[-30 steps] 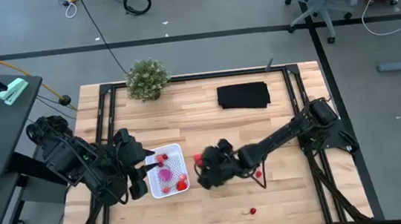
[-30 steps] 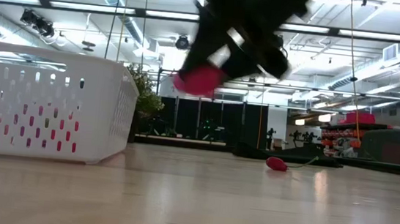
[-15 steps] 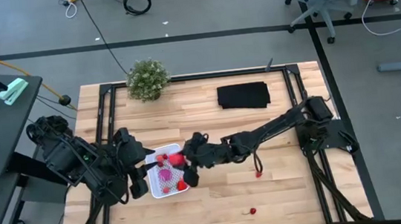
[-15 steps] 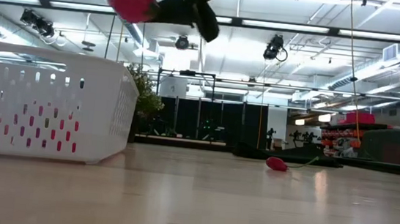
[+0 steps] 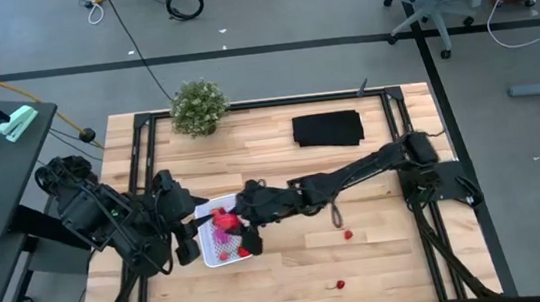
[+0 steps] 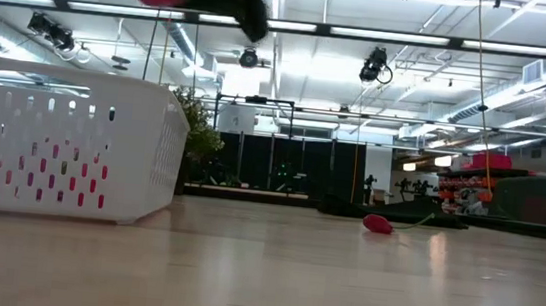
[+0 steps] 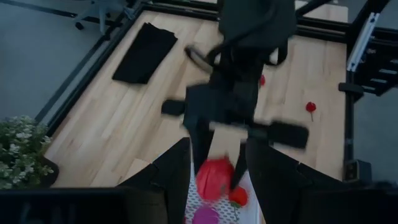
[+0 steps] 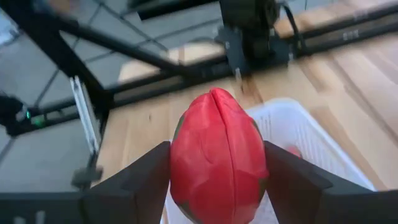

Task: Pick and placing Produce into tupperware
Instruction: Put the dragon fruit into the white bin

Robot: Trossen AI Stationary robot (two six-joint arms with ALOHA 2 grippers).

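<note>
High view: a pale wood table stands on grey floor, with a plant and black cloth along its far edge. Beside the tub, the left gripper waits, fingers apart. Over the tub, the right gripper clamps a red fruit.

Low view: beyond the tub lies a ceiling-lit hall.

Right wrist view: the fruit sits between both fingers.
</note>
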